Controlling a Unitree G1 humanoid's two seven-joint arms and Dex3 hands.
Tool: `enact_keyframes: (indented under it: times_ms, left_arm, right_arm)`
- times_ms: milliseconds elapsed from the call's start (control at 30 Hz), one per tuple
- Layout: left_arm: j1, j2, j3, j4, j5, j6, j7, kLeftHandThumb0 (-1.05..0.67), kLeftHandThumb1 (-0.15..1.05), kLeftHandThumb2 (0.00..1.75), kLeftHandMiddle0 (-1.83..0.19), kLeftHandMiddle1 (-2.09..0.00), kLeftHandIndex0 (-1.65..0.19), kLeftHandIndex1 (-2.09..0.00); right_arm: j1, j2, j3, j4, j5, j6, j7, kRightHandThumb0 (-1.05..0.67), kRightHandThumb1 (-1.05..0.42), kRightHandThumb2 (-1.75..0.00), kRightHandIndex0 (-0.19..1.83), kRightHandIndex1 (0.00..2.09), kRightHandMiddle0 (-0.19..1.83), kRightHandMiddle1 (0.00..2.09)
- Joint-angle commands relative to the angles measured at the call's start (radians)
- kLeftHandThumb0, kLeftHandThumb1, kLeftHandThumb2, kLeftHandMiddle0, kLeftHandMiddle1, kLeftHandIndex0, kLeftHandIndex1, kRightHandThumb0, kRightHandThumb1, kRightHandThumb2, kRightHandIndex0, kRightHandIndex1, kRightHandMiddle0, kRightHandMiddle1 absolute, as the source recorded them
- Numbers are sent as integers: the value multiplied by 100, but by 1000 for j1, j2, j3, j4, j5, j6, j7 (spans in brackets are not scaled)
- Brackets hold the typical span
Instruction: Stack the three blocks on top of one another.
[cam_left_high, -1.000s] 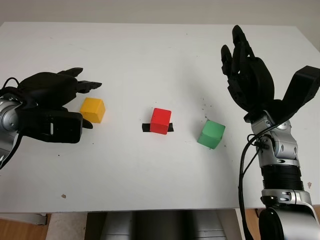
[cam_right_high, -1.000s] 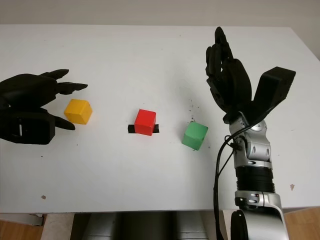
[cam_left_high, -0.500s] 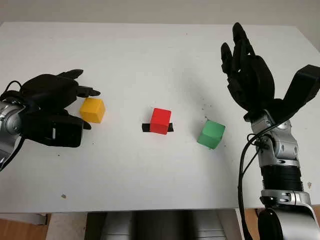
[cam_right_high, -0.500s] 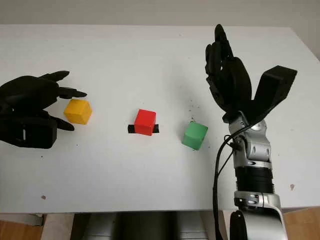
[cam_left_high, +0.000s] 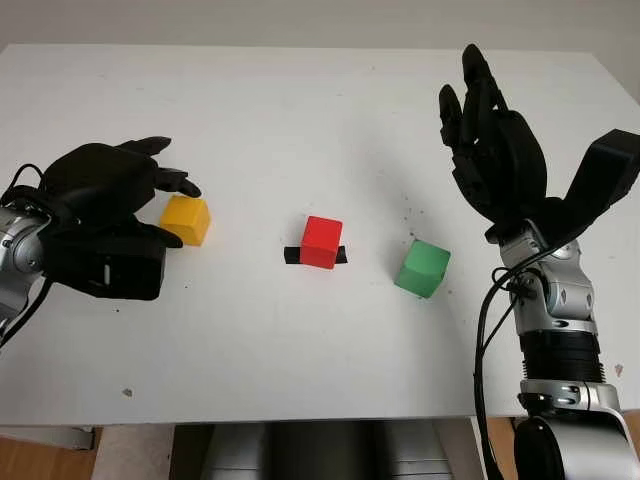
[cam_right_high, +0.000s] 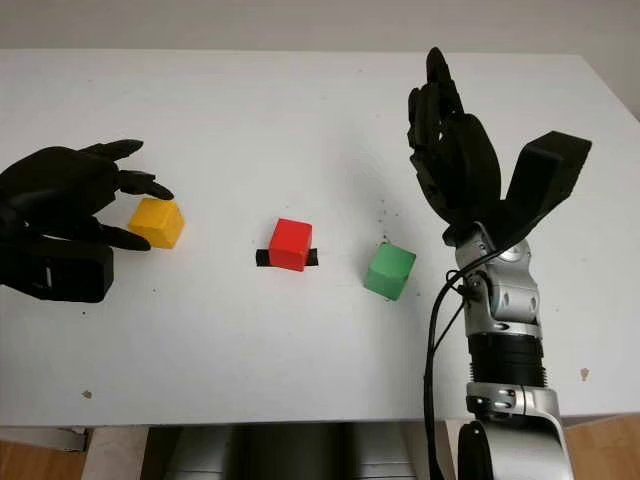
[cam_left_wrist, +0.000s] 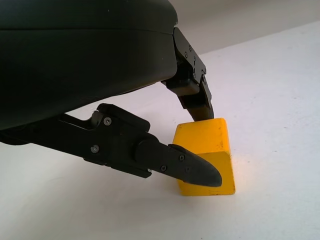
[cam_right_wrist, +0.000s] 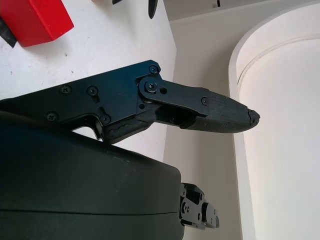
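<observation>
I am looking down at a white table top with three small cube-shaped blocks sitting in a rough row across its middle, each apart from the others. The yellow cube block is lying on the left, the red cube block is sitting in the centre on a short strip of black tape, and the green cube block is resting to the right, turned a little so one corner is pointing toward me. All three are showing plain, matte, solid-coloured faces with crisp edges, and none is stacked on another.

My left hand is reaching in from the left and curling around the yellow cube. One fingertip is coming down at the block's far upper edge, and another fingertip is crossing in front of its near face. From the wrist view the yellow cube is sitting flat on the table between these fingers; I cannot tell for certain whether the fingers are pressing on it or just beside it, though the block is not lifted.

My right hand is hanging open above the right side of the table, beyond and to the right of the green cube, well apart from it and holding nothing. In the right wrist view a corner of the red cube is showing past my hand's shell.
</observation>
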Motion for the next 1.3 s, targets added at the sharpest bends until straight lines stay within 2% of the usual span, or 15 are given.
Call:
enact_keyframes:
  times_ms: [0,200,333,467,667,767,867,1033,1267]
  left_arm:
    - [-10,-4,-6,1,4,-2,8,-51,105,8,-12,-6,-31,-80]
    - [-12,-6,-17,-2,30,20,0,-53,101,6,-12,-5,-31,-76]
    - [-14,-7,-19,17,25,-5,17,-51,102,6,-13,-6,-35,-76]
    - [-19,-5,-20,24,17,-21,4,-46,104,6,-16,-6,-26,-115]
    - [-20,8,-23,29,37,-50,19,-41,105,6,-22,-6,-23,-143]
    - [-17,6,-13,29,26,-63,28,-37,104,5,-24,-6,-23,-151]
    - [-13,-6,6,24,-25,-69,18,-36,103,5,-25,-6,-22,-152]
    - [-13,-16,36,6,-170,-64,-56,-40,105,8,-22,-5,-19,-155]
    - [-50,3,55,-49,-276,-35,-189,-41,105,7,-20,-5,-18,-154]
  right_arm:
    - [4,1,0,-25,-2,-3,1,-77,-105,-65,-19,0,-19,0]
    - [2,-4,-1,-19,-2,-6,11,-77,-105,-64,-19,0,-19,0]
    - [0,-2,-3,-19,-1,-3,7,-77,-105,-63,-19,0,-19,0]
    - [0,0,-4,-23,2,2,6,-77,-105,-64,-19,0,-19,0]
    - [1,3,-3,-27,4,11,1,-77,-105,-63,-19,0,-19,0]
    - [2,8,-7,-17,12,5,7,-75,-105,-63,-19,0,-19,0]
    - [3,9,-8,-14,16,5,13,-74,-105,-64,-19,0,-19,0]
    - [4,13,-8,-7,15,1,15,-76,-105,-61,-19,0,-19,0]
    - [4,20,-9,-13,11,5,1,-76,-105,-57,-19,0,-19,0]
